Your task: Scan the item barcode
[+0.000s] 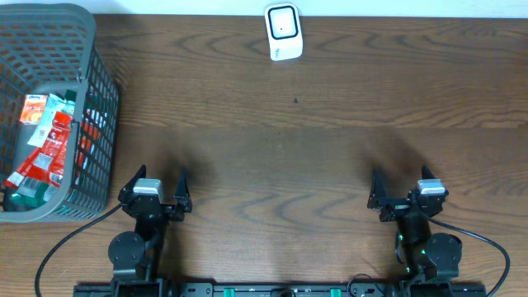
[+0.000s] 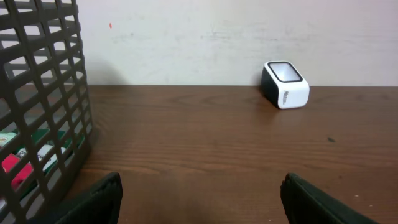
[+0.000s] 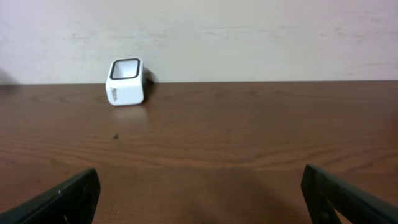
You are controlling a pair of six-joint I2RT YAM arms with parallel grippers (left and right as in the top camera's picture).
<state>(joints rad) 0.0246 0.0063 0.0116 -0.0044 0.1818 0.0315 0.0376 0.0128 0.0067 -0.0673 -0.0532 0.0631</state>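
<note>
A white barcode scanner with a dark window stands at the table's far edge; it also shows as the scanner in the left wrist view and the scanner in the right wrist view. Red, white and green packets lie in the grey basket at the left; barcode labels are visible on them. My left gripper rests open near the front edge, right of the basket, with nothing between its fingers. My right gripper stands open and empty at the front right.
The basket's mesh wall rises close on the left of the left gripper. A small dark speck marks the wooden table below the scanner. A pale wall runs behind the table's far edge.
</note>
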